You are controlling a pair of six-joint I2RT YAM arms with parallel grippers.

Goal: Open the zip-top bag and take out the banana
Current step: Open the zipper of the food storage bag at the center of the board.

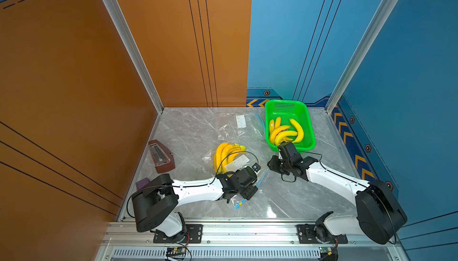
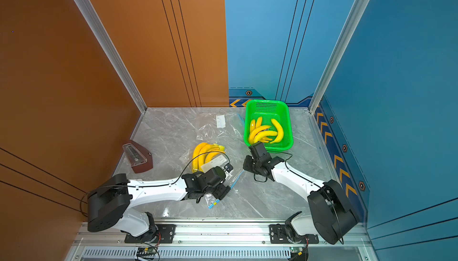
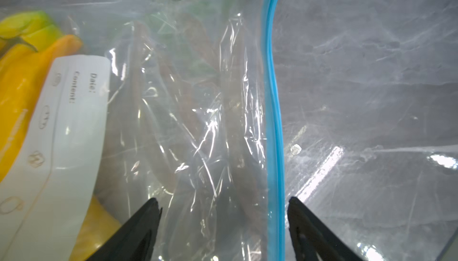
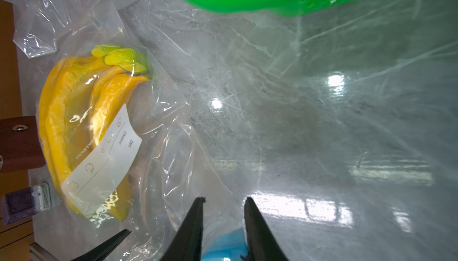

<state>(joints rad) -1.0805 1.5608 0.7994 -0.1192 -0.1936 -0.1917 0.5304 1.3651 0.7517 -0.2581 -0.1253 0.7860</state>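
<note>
A clear zip-top bag (image 1: 247, 163) with a white label (image 3: 64, 133) lies mid-table in both top views. Inside it is a yellow banana bunch (image 1: 224, 154) (image 2: 203, 154) (image 4: 64, 113). My left gripper (image 3: 223, 204) hovers low over the bag's mouth end (image 1: 249, 188). It is open wide, with its jaws on either side of the clear film and the blue zip strip (image 3: 272, 113). My right gripper (image 4: 224, 200) sits just right of the bag (image 1: 273, 165). It is open with a narrow gap, and a bit of the blue strip (image 4: 223, 245) and film shows between the fingers' roots.
A green basket (image 1: 308, 126) holding loose bananas (image 1: 285, 131) stands at the back right, close behind my right wrist. An empty clear bag (image 1: 238, 126) lies behind the filled one. A brown box with a clear lid (image 1: 161, 157) and a purple block (image 1: 142, 183) sit at the left edge.
</note>
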